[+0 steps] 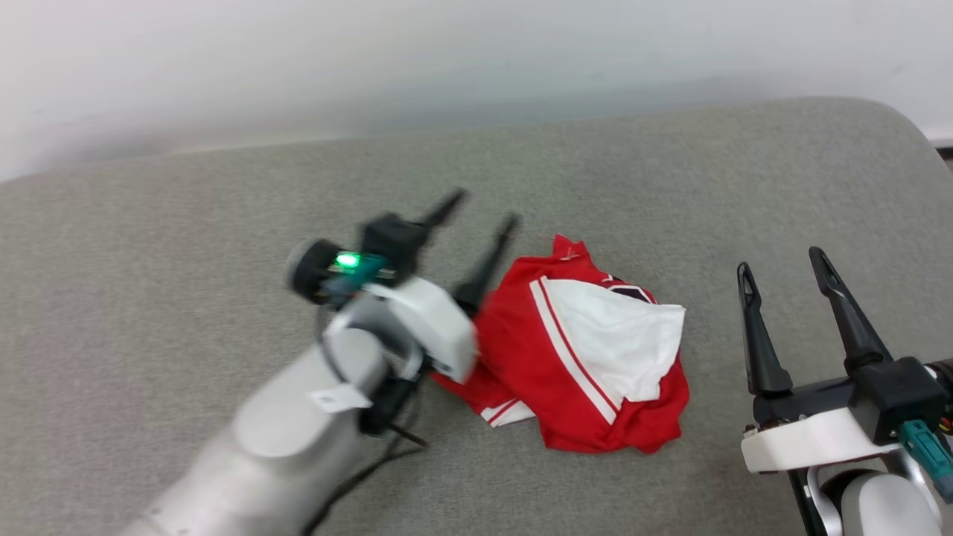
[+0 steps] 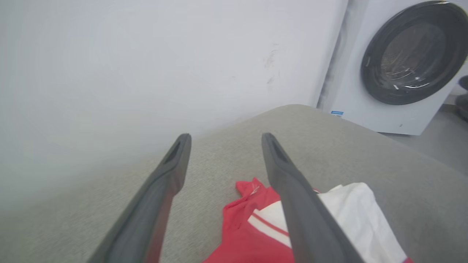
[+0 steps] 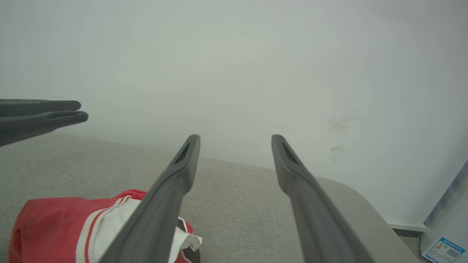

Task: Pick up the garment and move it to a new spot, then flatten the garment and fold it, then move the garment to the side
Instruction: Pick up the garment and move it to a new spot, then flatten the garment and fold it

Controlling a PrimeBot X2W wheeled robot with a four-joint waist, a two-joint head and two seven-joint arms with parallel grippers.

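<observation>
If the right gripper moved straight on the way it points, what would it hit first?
Probably the plain white wall beyond the grey fabric cushion; the crumpled red-and-white jersey lies left of the right gripper.

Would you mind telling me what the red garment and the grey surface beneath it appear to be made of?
The garment looks like soft, matte knit fabric, perhaps polyester jersey: it slumps in loose rumpled folds, with sewn striped trim. The grey surface seems to be woven upholstery cloth over padding: fine speckled weave, no shine, rounded corner.
</observation>
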